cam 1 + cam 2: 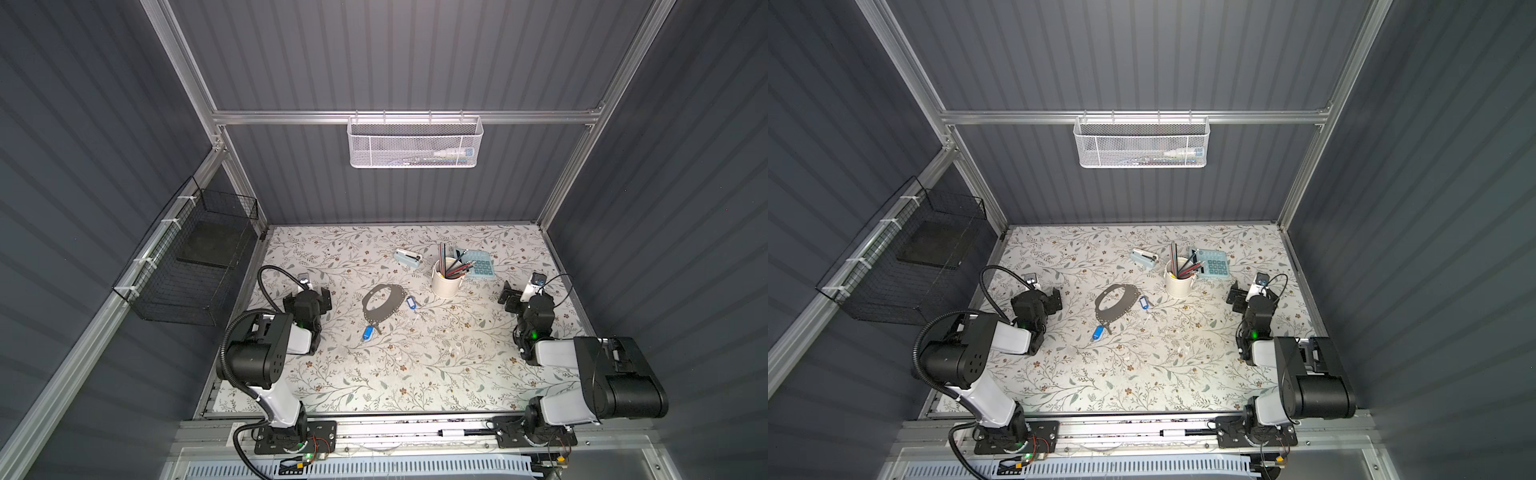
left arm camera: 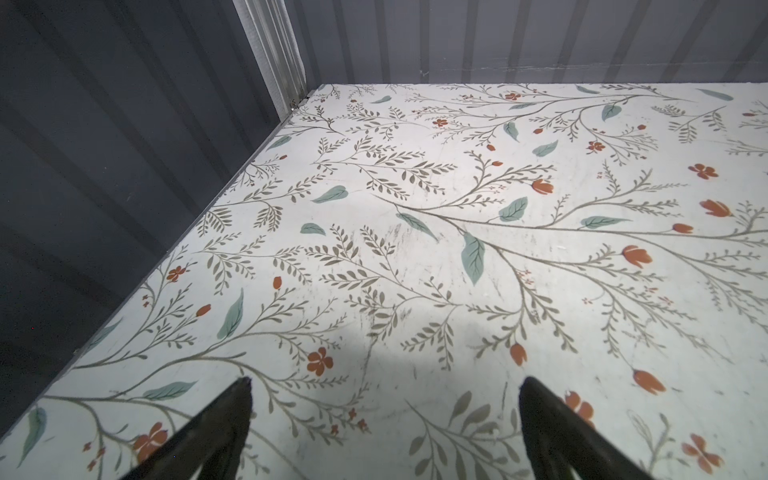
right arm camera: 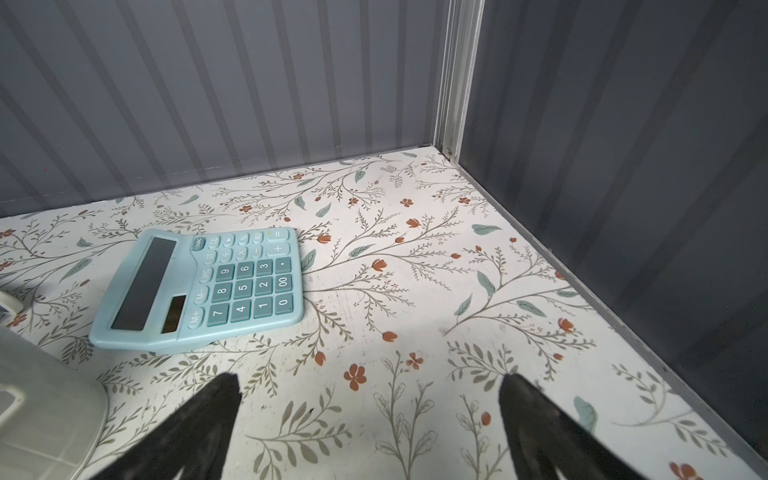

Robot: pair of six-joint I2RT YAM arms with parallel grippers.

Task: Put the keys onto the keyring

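The keyring (image 1: 395,306) (image 1: 1128,306), a flat grey oval loop, lies on the floral table near the middle in both top views. One key with a blue tag (image 1: 368,331) (image 1: 1098,331) lies by the loop's near end. A second key with a blue tag (image 1: 411,301) (image 1: 1144,302) lies at its right side. My left gripper (image 1: 307,293) (image 1: 1037,296) (image 2: 386,384) hovers left of the ring, open and empty over bare table. My right gripper (image 1: 528,297) (image 1: 1252,297) (image 3: 370,380) is far to the right, also open and empty. Neither wrist view shows the keys or the keyring.
A white cup of pencils (image 1: 446,282) (image 3: 41,395) stands to the right of the ring, beside a pale blue calculator (image 1: 480,266) (image 3: 199,286) and a stapler (image 1: 409,257). A black wire basket (image 1: 187,270) hangs on the left wall, a white mesh basket (image 1: 415,143) on the back rail.
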